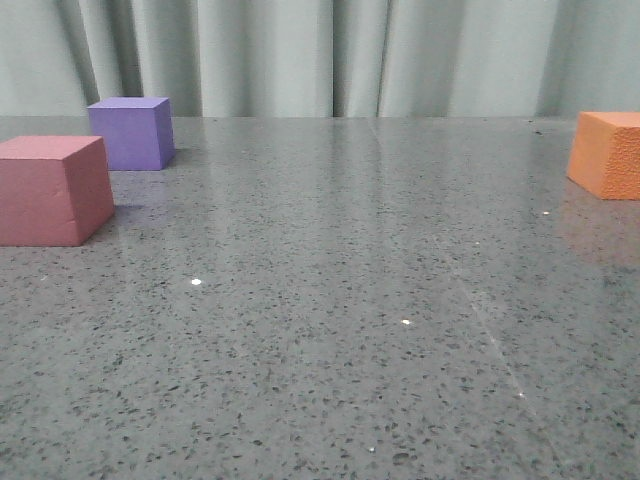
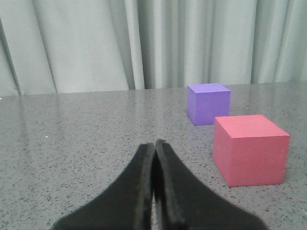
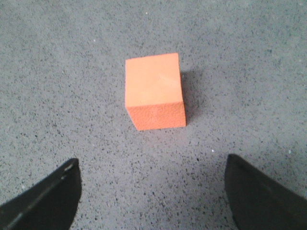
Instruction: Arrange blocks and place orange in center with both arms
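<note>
Nothing arranged: orange block (image 1: pixel 609 153) at 3 o'clock, alone; right gripper (image 3: pixel 152 191) jaws open, left gripper (image 2: pixel 154 158) closed empty

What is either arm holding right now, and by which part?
Nothing. The left gripper is shut on nothing, apart from the pink and purple blocks. The right gripper is open, apart from the orange block.

Orange cube (image 1: pixel 608 152), pebbled sides, sits flat at the table's 3 o'clock edge, partly cut off in the front view, well apart from the other two. Pink-red cube (image 1: pixel 52 190) sits flat at 9 o'clock; purple cube (image 1: pixel 132 131) sits near it at about 10 o'clock, not touching.
</note>
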`<state>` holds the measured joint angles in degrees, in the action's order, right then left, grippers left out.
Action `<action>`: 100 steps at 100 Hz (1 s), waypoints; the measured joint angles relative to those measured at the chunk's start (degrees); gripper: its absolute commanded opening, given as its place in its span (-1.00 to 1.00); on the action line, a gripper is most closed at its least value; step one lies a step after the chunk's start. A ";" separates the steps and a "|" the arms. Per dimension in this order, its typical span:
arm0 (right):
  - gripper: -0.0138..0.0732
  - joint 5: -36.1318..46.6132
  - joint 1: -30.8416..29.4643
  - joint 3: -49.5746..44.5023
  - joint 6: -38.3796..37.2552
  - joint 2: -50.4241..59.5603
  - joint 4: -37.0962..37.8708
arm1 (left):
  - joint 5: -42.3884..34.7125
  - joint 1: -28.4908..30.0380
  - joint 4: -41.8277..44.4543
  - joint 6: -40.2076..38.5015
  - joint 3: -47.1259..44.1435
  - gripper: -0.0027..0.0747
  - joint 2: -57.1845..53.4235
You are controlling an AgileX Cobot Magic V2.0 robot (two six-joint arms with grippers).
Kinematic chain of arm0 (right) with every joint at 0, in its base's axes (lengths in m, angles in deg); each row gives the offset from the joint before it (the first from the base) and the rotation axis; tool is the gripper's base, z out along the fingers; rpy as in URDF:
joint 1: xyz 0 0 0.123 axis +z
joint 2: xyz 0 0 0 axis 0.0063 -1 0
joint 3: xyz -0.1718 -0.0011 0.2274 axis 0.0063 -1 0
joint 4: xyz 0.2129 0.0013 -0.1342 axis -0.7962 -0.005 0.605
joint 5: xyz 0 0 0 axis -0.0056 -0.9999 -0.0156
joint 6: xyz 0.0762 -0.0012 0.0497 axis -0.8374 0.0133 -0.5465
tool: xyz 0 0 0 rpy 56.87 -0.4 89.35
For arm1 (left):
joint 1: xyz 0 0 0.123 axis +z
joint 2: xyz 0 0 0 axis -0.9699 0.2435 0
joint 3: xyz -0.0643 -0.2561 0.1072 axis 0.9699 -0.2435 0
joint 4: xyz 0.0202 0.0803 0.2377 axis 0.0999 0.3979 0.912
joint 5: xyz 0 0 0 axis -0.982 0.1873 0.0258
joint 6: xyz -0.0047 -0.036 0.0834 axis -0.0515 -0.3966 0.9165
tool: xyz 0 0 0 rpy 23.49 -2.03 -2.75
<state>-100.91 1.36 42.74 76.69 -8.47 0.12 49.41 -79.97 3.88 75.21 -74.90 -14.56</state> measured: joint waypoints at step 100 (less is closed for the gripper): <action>0.78 -8.16 0.00 29.18 5.89 -35.71 0.30 | 0.00 0.00 0.00 0.00 0.00 -0.98 0.00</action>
<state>-109.07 1.36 71.92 82.58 -44.18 0.42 49.41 -79.97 3.88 75.21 -74.90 -14.56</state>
